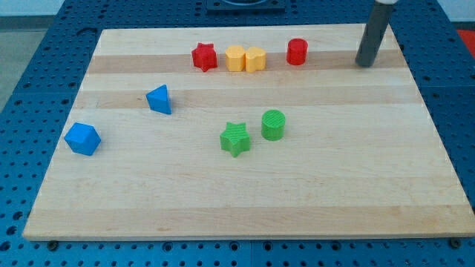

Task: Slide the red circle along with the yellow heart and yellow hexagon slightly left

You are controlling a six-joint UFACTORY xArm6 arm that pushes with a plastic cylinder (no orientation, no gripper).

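Note:
The red circle [297, 52] stands near the view's top, right of centre. To its left the yellow heart [255, 58] and the yellow hexagon [235, 58] sit side by side, touching. A small gap lies between the red circle and the yellow heart. My tip [364, 64] rests on the board to the right of the red circle, well apart from it, at about the same height in the view.
A red star [204, 56] sits just left of the yellow hexagon. A blue triangle [159, 99] and a blue block [82, 139] lie at the view's left. A green star [236, 139] and a green circle [273, 124] sit near the middle. The wooden board [245, 200] lies on a blue pegboard.

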